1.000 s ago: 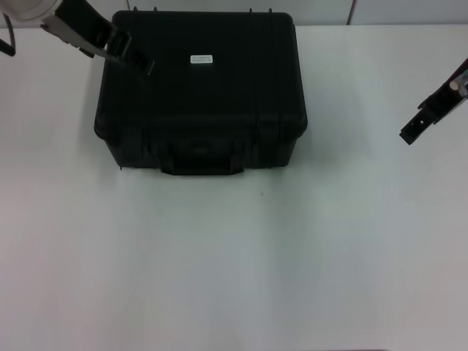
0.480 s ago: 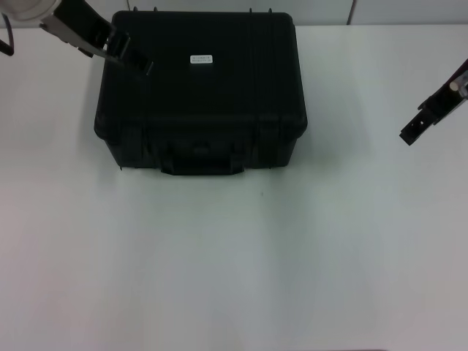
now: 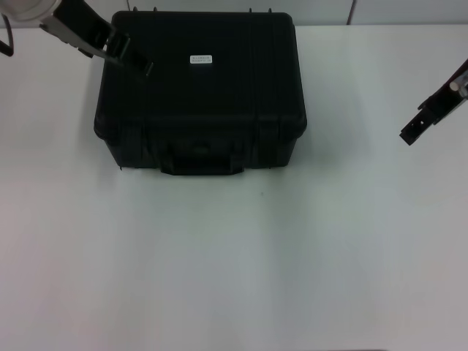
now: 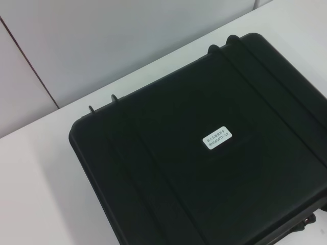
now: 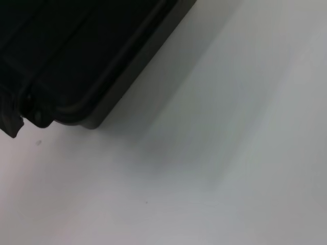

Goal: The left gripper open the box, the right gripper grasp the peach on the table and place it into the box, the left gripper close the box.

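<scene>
Grippers hover near a shut black case.

Left gripper, slim and black, hangs over the far-left corner of the large black hard-plastic box, fingers wide open; the lid is down, white label up. Right gripper hovers well apart over the white table; its opening cannot be told.
</scene>
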### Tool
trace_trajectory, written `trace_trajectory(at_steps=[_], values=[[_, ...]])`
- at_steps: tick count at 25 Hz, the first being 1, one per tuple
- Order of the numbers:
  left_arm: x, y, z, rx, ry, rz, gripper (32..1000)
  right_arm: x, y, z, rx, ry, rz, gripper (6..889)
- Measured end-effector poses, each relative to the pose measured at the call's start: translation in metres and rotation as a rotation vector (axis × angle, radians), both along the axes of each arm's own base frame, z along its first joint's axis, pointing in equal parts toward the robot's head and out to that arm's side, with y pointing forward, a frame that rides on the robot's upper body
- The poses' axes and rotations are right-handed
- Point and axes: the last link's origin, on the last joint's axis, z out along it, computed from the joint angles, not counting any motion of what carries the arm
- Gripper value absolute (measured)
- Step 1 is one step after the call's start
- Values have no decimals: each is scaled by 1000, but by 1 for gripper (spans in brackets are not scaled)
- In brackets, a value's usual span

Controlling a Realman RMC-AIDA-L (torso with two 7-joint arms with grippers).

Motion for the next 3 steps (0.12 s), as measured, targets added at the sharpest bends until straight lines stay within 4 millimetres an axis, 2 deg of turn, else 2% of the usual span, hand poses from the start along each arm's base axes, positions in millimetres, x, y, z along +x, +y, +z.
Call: trace_trajectory(at_steps=[3], values=[[0, 0, 0, -2, 1, -3, 891, 0, 0, 0, 0, 0, 0, 839]])
